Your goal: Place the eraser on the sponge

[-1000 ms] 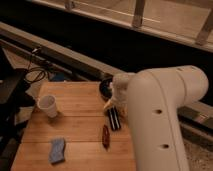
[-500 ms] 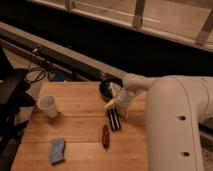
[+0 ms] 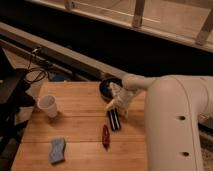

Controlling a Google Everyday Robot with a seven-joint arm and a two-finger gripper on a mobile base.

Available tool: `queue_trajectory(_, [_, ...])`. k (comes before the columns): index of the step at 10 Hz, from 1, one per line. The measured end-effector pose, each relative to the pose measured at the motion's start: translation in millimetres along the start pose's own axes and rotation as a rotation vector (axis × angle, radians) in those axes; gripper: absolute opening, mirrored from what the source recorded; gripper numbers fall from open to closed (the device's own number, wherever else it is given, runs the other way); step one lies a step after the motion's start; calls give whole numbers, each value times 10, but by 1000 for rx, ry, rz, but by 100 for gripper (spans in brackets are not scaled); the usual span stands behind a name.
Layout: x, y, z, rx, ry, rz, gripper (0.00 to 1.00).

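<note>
the blue sponge (image 3: 57, 150), a soft wavy-edged pad on the wooden table (image 3: 75, 125), has nothing on top. right of it and further back lies a dark, flat, oblong block i take for the eraser (image 3: 114, 120), so i judge this the pickup step. the gripper (image 3: 116, 105) is at that block's far end, well right of the sponge; i can't tell whether it grips anything, and next i need a sure hold, a lift, then a carry left to the sponge.

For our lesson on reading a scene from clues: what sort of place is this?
Probably an indoor robot test area, perhaps a lab: a wooden table set with a white cup and blue sponge, loose cables beside it, and the gripper low over the table's right side.
</note>
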State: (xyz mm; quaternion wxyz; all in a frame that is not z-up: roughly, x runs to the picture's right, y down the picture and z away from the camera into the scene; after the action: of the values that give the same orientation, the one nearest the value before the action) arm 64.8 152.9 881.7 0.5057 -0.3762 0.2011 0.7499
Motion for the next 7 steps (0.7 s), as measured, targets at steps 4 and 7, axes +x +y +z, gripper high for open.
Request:
queue_trajectory(4, [-1,2,-14,2,-1,-2,15])
queue_trajectory(7, [62,152,-250,79,-80,-38,0])
